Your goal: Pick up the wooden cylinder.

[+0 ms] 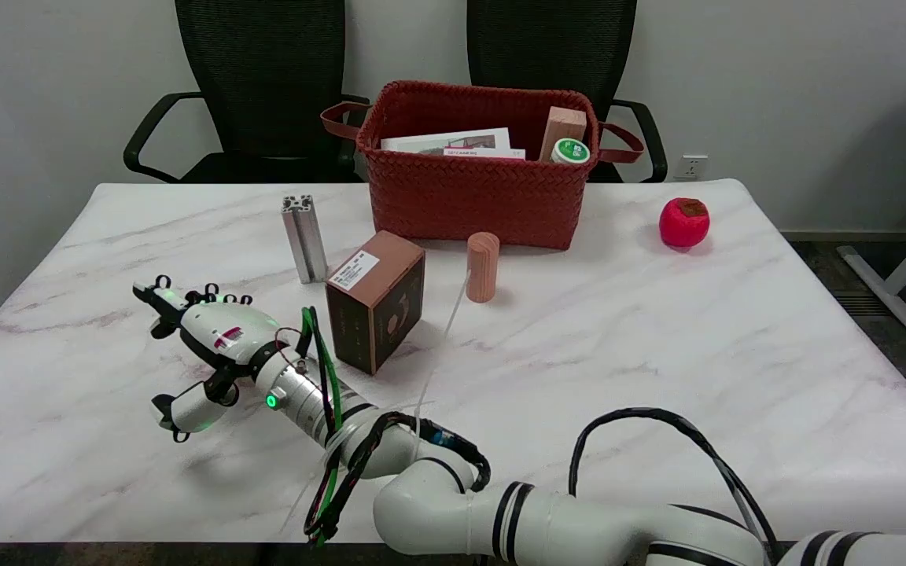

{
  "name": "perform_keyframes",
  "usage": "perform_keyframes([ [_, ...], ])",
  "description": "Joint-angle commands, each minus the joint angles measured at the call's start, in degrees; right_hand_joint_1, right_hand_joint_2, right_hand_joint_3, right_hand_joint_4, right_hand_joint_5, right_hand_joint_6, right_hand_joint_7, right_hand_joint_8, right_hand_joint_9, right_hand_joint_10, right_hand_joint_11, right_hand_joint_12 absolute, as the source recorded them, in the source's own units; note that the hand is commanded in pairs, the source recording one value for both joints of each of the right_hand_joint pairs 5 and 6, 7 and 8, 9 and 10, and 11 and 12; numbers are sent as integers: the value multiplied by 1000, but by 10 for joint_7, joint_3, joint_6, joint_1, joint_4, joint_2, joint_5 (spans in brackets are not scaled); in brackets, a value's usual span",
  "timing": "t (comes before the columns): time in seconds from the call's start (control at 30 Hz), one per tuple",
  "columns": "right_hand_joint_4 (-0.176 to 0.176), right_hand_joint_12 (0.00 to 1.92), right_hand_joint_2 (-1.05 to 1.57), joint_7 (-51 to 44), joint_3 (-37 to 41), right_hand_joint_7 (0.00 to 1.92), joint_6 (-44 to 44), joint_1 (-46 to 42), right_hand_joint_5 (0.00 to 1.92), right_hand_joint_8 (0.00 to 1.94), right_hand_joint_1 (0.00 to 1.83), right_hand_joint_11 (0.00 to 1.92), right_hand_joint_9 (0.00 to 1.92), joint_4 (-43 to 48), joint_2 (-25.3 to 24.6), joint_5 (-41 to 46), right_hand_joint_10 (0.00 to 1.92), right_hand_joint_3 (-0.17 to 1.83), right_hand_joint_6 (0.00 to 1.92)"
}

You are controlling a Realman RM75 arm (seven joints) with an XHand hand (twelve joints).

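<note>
The wooden cylinder (483,266) stands upright on the white marble table (657,338), just in front of the red woven basket (478,169). My right hand (200,336) hovers low over the table's left part, far to the left of the cylinder, with the brown box between them. The fingers point away to the left and are spread, the thumb held apart below; nothing is in the hand. The arm reaches in from the lower right across the near edge.
A brown cardboard box (376,299) stands between hand and cylinder. A silver aluminium profile (304,238) stands upright behind it. The basket holds a wooden block (562,130), a green-lidded jar (569,151) and booklets. A red fruit (684,222) lies at right. Two black chairs stand behind.
</note>
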Motion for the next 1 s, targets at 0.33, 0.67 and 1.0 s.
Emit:
perform_keyframes([
  [0.33,0,169,544,4,0,486,-4,-12,88,486,1095,169,358,23,10,2,358,954,88],
  [0.67,0,172,559,4,12,495,-3,-15,87,495,1098,172,359,34,16,3,359,931,87],
  [1.0,0,163,416,1,31,421,13,-25,83,421,1122,163,317,79,31,3,317,979,83],
])
